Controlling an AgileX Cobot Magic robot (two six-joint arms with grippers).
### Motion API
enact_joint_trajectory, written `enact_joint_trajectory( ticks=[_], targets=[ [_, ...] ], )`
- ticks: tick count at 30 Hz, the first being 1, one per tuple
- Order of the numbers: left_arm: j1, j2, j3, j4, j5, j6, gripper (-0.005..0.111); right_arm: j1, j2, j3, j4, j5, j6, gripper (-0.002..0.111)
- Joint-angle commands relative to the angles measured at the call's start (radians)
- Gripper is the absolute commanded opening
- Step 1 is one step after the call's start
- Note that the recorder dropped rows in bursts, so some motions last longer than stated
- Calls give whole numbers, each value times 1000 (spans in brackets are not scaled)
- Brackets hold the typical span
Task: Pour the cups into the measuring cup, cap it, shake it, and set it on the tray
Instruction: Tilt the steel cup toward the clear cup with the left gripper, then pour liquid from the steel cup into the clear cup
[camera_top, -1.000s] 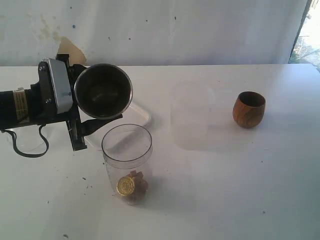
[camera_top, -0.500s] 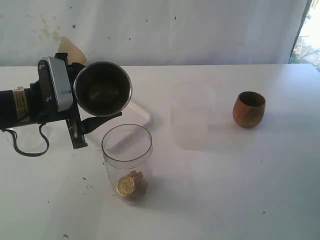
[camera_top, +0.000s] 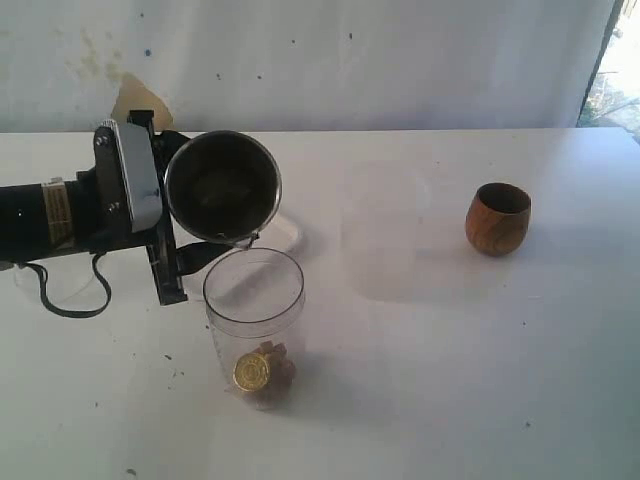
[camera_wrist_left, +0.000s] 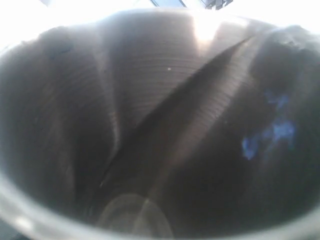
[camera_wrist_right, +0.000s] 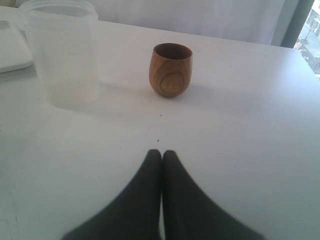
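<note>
- The left gripper (camera_top: 180, 205) is clamped on a tapered, shiny stainless-steel tumbler (camera_top: 222, 187), with one finger seen over the tumbler's side and the other under it.
- The steel tumbler is held tipped onto its side in the air, its round mouth turned toward the exterior camera.
- In the left wrist view the frame is filled by the tumbler's dark, ringed inner wall (camera_wrist_left: 160, 130); the gripper's fingers cannot be made out there.
- A tall, clear, straight-sided measuring cup (camera_top: 253, 325) is stood upright and uncapped on the white table (camera_top: 450, 380), just below the tumbler's mouth; whether the two rims touch cannot be told.
- A round gold disc (camera_top: 251, 372) and some pale brown bits are seen lying at the bottom of the measuring cup.
- A flat white plastic tray (camera_top: 288, 232) is partly hidden behind the tumbler; only a rounded corner of its rim is shown.
- A frosted, milky-translucent cup (camera_top: 383, 235) is stood upright near the middle of the table, apart from the measuring cup.
- A small round-bellied brown wooden cup (camera_top: 497, 218) is stood upright further right, well apart from the other vessels.
- The right gripper (camera_wrist_right: 161, 155) is pressed closed with nothing between its dark fingers, low over bare table, and is pointed toward the wooden cup (camera_wrist_right: 170, 69) and the frosted cup (camera_wrist_right: 62, 52).
</note>
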Motion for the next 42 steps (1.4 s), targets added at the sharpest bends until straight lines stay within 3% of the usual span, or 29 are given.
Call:
enact_joint_trajectory(
  ticks=[1, 42],
  targets=[
    [-5, -14, -14, -46, -35, 59, 0, -3, -4, 7, 0, -9, 3, 0],
    [-5, -14, -14, -139, -29, 298, 0, -3, -4, 7, 0, -9, 3, 0]
  ],
)
